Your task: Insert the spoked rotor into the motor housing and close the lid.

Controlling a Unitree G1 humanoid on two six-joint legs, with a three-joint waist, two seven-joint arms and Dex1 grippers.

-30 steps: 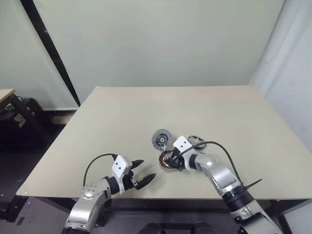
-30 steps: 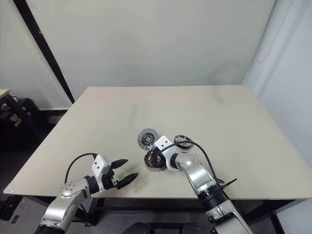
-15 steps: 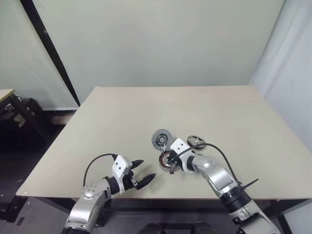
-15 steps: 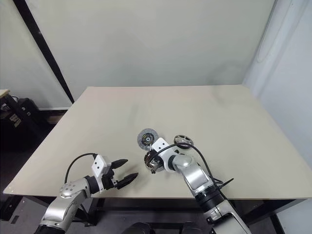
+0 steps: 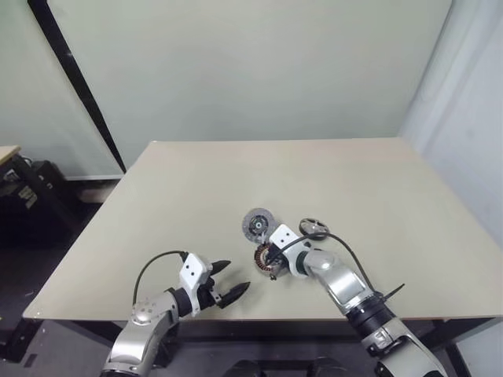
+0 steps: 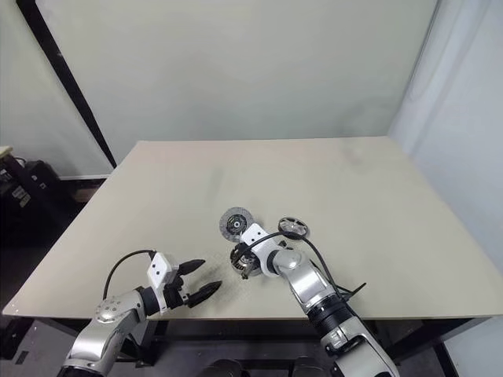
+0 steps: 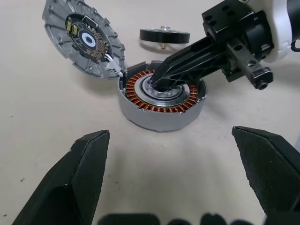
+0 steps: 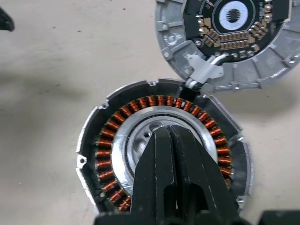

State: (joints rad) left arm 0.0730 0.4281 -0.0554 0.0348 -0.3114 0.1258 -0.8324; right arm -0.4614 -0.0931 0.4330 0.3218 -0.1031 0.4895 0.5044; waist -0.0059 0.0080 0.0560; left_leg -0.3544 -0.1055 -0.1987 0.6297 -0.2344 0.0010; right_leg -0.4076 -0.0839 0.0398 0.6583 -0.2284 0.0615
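The right gripper (image 8: 171, 136) (jaws pressed together, holding nothing) probed the motor housing (image 7: 161, 99); the spoked rotor (image 7: 164, 35) looked light, rigid, best pinched by its rim.

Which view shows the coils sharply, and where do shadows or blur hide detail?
Right wrist view: motor housing coils crisp, right hand fingers shadowing its centre. Left wrist view: housing sharp too, the near left hand fingers soft. Head views: parts too small for detail.
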